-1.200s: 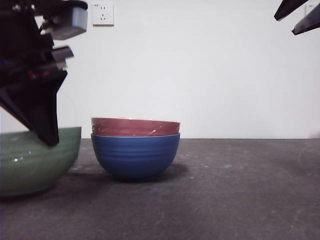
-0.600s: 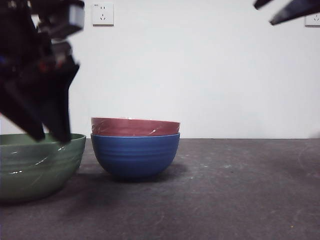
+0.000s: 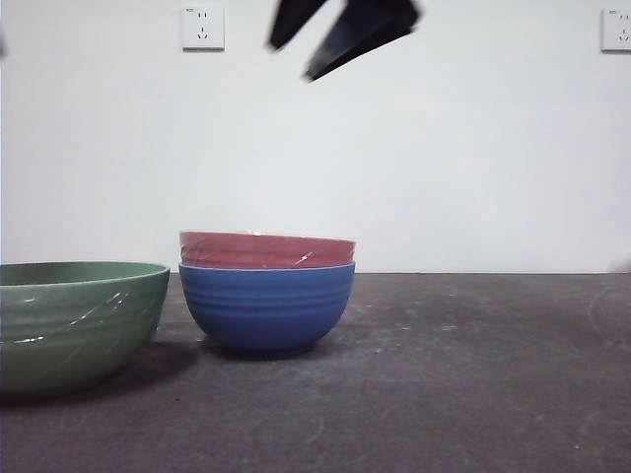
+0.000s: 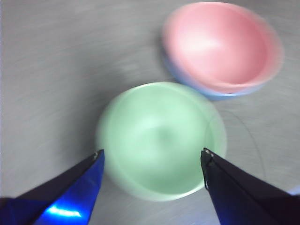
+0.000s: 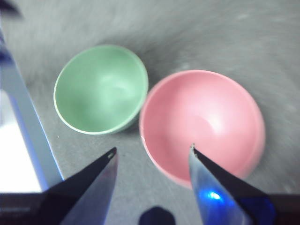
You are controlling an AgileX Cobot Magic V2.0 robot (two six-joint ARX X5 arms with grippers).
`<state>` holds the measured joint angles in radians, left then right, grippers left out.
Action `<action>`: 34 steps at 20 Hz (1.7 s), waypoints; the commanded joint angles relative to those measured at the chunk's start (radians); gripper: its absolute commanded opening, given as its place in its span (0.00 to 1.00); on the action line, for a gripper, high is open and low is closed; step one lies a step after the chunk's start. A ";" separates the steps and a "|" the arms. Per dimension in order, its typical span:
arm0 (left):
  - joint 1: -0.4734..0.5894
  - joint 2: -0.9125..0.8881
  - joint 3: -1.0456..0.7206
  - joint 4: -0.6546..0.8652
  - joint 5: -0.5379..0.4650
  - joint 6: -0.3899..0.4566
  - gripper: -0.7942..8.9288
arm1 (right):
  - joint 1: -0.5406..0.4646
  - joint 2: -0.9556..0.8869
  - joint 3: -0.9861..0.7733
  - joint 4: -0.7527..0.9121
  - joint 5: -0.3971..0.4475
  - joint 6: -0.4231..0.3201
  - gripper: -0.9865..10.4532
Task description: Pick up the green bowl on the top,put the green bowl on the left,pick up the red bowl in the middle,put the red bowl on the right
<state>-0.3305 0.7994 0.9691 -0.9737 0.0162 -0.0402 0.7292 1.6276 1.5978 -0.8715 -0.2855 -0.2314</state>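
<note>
Green bowl (image 3: 74, 325) sits on the tabletop (image 3: 473, 374) at nine o'clock of the stack, just beside it. Red bowl (image 3: 266, 249) nests in the blue bowl (image 3: 266, 307). Right gripper (image 5: 152, 152) hangs above the red bowl, jaws open, empty; left gripper (image 4: 152, 154) hangs over the green bowl, jaws open.

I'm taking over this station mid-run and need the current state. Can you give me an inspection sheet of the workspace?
Surface: dark table, faint scuffs.
Job's things: green bowl upright on the table, released, beside the stack; red bowl nested in the blue bowl.
Clutter: nothing seen.
Grippers: right claw open, high above the red bowl; left claw open, above the green bowl.
Cables: nothing seen.
Surroundings: white wall, two wall sockets.
</note>
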 commanded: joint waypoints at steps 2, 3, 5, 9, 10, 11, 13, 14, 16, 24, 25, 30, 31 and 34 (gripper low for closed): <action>0.158 -0.066 -0.005 -0.033 0.084 0.066 0.44 | 0.068 0.134 0.048 0.005 0.008 -0.037 0.30; 0.185 -0.079 -0.004 -0.041 0.093 0.077 0.44 | 0.082 0.167 0.048 0.017 0.014 -0.046 0.30; 0.209 -0.082 -0.005 -0.061 0.095 0.087 0.44 | 0.106 0.228 0.048 0.032 0.064 -0.057 0.30; 0.209 -0.082 -0.005 -0.075 0.094 0.093 0.44 | 0.111 0.310 0.048 0.037 0.083 -0.061 0.25; 0.209 -0.082 -0.005 -0.076 0.094 0.093 0.44 | 0.109 0.321 0.048 0.038 0.082 -0.064 0.24; 0.209 -0.082 -0.005 -0.076 0.094 0.093 0.44 | 0.108 0.330 0.048 0.038 0.082 -0.066 0.24; 0.209 -0.082 -0.005 -0.075 0.093 0.093 0.44 | 0.103 0.343 0.048 0.037 0.078 -0.066 0.24; 0.209 -0.082 -0.005 -0.075 0.093 0.094 0.44 | 0.102 0.350 0.048 0.037 0.076 -0.066 0.24; 0.209 -0.082 -0.005 -0.075 0.093 0.095 0.44 | 0.101 0.368 0.048 0.034 0.076 -0.066 0.23; 0.209 -0.082 -0.005 -0.070 0.093 0.097 0.44 | 0.108 0.359 0.049 0.030 0.083 -0.077 0.08; 0.209 -0.082 -0.005 -0.065 0.093 0.097 0.44 | 0.108 0.348 0.049 0.030 0.083 -0.077 0.08; 0.208 -0.082 -0.005 -0.049 0.094 0.096 0.44 | 0.108 0.276 0.050 0.034 0.089 -0.082 0.08; 0.208 -0.082 -0.005 -0.048 0.094 0.096 0.44 | 0.108 0.259 0.050 0.034 0.115 -0.082 0.08; 0.208 -0.082 -0.005 -0.040 0.094 0.096 0.44 | 0.108 0.206 0.050 0.032 0.192 -0.082 0.08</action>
<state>-0.1246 0.7197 0.9688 -1.0229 0.1078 0.0444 0.8337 1.8370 1.6531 -0.8444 -0.0998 -0.3111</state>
